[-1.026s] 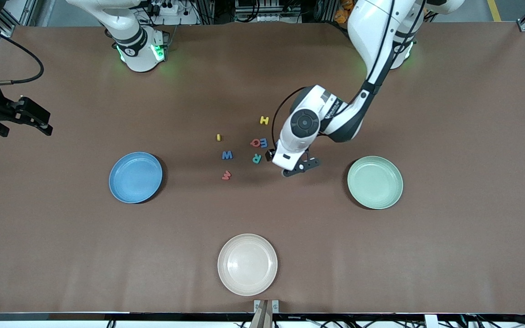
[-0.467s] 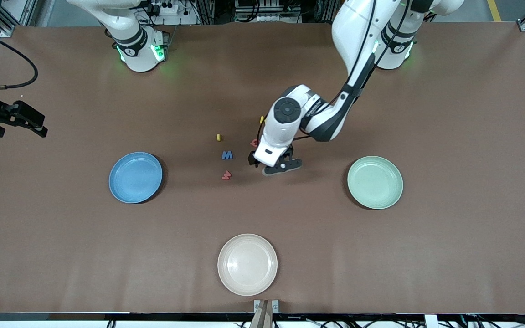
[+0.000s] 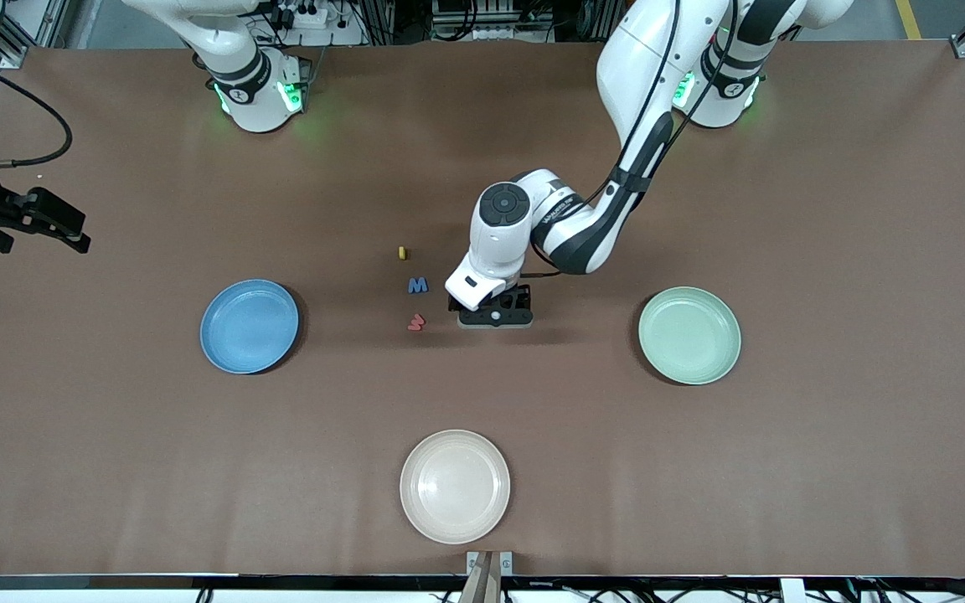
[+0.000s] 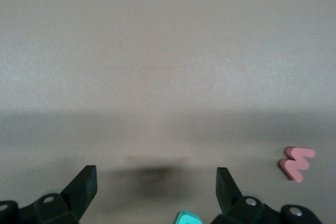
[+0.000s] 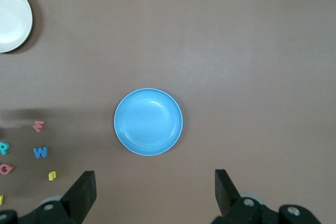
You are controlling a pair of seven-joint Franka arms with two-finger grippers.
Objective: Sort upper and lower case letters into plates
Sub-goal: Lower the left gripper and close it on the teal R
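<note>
Teal letter (image 4: 187, 217): only its edge shows in the left wrist view, lying flat on the table between the spread fingers of the left gripper (image 4: 156, 182) and back toward the palm. Its long axis cannot be read from that sliver, and in the front view the arm hides it.

Landmark for you: the blue W (image 3: 418, 286). The red letter (image 3: 415, 322) lies just nearer the front camera than the W; the small yellow letter (image 3: 402, 252) lies farther from the camera than the W. The left gripper (image 3: 495, 314) hangs low beside the W, toward the left arm's end of the table, jaws wide apart and holding nothing. Other letters of the cluster sit under the arm, unseen here.

The blue plate (image 3: 249, 326) lies well apart from the W toward the right arm's end, the mint plate (image 3: 689, 335) well apart toward the left arm's end. Both are bare. The cream plate (image 3: 455, 486) is much nearer the camera.

The right gripper (image 5: 156, 192) waits high over the table near the blue plate, fingers open, empty.

Judgement: your left arm is nearer. The coming move turns on the teal letter sitting palmward of the fingertips, so shift back over it, away from the front camera, while descending, then close.
</note>
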